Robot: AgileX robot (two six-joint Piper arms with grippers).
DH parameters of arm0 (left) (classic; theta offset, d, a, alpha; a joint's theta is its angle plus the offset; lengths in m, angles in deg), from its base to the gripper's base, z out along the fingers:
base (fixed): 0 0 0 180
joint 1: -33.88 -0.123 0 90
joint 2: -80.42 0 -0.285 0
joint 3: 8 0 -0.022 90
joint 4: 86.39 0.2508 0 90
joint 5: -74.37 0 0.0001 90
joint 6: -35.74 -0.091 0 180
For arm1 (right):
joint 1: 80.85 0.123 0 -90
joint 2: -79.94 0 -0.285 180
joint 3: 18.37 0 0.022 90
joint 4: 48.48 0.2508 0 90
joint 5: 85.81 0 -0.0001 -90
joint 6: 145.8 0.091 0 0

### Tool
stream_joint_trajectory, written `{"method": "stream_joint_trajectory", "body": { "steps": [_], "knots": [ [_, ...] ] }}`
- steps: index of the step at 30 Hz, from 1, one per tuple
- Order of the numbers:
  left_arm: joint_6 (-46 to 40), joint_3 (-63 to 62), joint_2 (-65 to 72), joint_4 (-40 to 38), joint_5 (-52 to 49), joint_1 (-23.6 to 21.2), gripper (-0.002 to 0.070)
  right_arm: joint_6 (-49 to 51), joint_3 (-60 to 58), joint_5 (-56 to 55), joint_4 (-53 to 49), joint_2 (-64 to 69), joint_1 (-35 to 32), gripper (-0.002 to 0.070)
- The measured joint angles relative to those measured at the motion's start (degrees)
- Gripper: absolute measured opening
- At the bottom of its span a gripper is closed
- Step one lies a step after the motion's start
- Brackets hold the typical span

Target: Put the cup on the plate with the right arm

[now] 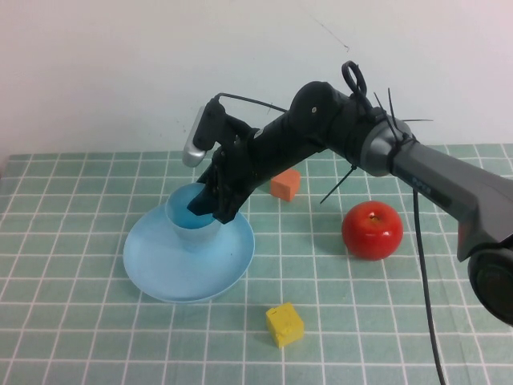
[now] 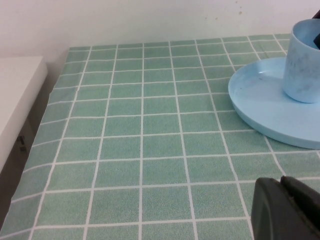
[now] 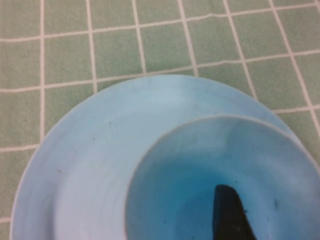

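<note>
The light blue cup (image 1: 192, 227) stands upright on the light blue plate (image 1: 160, 273), a little behind its middle. My right gripper (image 1: 212, 210) reaches down over the cup's right wall: one finger (image 3: 229, 215) is inside the cup and stands off the wall, the other is outside. The fingers are apart, so the gripper is open. The cup (image 3: 210, 170) and the plate (image 3: 85, 165) fill the right wrist view. My left gripper (image 2: 286, 207) is shut and empty, held up near the front, out of the high view.
A red apple (image 1: 372, 229) sits right of the plate. An orange cube (image 1: 285, 184) lies behind the plate and a yellow cube (image 1: 284, 324) in front of it. The green checked cloth (image 1: 72, 321) covers the table; its left edge (image 2: 35, 135) drops off.
</note>
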Motion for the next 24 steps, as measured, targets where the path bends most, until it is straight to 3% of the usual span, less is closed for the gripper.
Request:
{"method": "stream_joint_trajectory", "body": {
  "steps": [15,19,24],
  "knots": [
    [0.0,0.0,0.0,0.0,0.0,0.0,-0.0004,0.2,0.0,10.7,-9.9,-19.8,0.0,0.0344],
    [0.0,0.0,0.0,0.0,0.0,0.0,-0.0004,2.1,0.0,12.7,-19.9,-27.8,0.0,0.0242],
    [0.0,0.0,0.0,0.0,0.0,0.0,-0.0002,11.2,0.0,15.7,-37.4,-40.0,0.0,0.0056]
  ]
}}
